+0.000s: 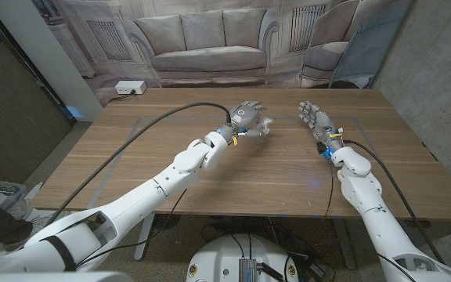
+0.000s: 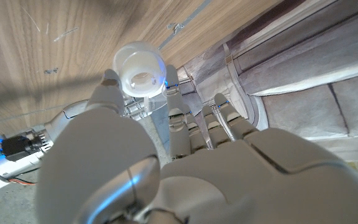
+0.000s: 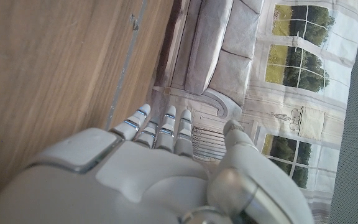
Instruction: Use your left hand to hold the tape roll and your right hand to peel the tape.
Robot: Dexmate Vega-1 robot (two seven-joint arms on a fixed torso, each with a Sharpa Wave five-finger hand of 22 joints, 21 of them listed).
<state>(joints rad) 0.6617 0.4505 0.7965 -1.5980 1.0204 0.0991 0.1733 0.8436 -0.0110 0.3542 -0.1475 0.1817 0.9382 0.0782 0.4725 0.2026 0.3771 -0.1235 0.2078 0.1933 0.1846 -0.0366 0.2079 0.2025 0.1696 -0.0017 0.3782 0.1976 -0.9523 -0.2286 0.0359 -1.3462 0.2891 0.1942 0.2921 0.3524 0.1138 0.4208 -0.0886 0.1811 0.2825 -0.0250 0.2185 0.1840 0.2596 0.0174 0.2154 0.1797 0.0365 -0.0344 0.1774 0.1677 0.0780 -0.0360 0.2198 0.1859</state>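
Fingers (image 2: 182,124) of the left hand (image 1: 247,117) pinch the clear tape roll (image 2: 140,68) above the wooden table (image 1: 131,157), at upper centre in the head view. To its right, the right hand (image 1: 315,117) stands open, fingers spread, holding nothing

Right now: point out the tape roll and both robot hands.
tape roll (image 2: 140,70), left wrist view, its open end.
left robot hand (image 1: 248,117), head view, back of hand.
right robot hand (image 1: 316,119), head view, palm.

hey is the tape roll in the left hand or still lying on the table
In the hand. The left wrist view shows the clear tape roll pinched at the left hand's fingers, up off the wooden table.
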